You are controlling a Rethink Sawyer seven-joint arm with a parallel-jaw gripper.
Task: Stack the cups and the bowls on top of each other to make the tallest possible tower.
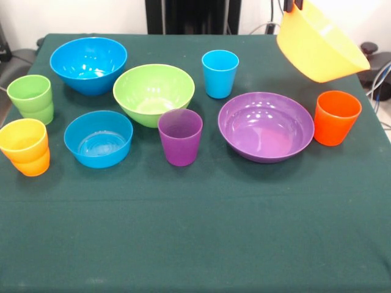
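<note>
Gripper (pixel 294 6): only its dark tips show at the top edge of the front view, pinching the far rim of the yellow bowl (pixel 317 49). The bowl hangs tilted in the air above the counter (pixel 195 232), its opening turned up and to the right, its base lower left.

Just below the lifted bowl: the orange cup (pixel 336 117) stands upright on the green cloth, beside the purple bowl (pixel 266 126), close but apart as far as can be seen. The purple bowl sits flat, opening up.

Further left of the gripper: the light blue cup (pixel 220 73) stands upright, behind the purple bowl. The purple cup (pixel 180 137) stands upright nearer the camera, just in front of the lime green bowl (pixel 153 93).

Further out still: big blue bowl (pixel 88 64) toward the back, close beside the lime green one; whether they touch cannot be told. The smaller blue bowl (pixel 98 138) sits in front of it.

Farthest from the gripper, at the left edge: green cup (pixel 30 97) with a stepped side, and in front of it a yellow cup (pixel 23 139) with a stepped side.

Nothing is stacked on the lime green bowl.
</note>
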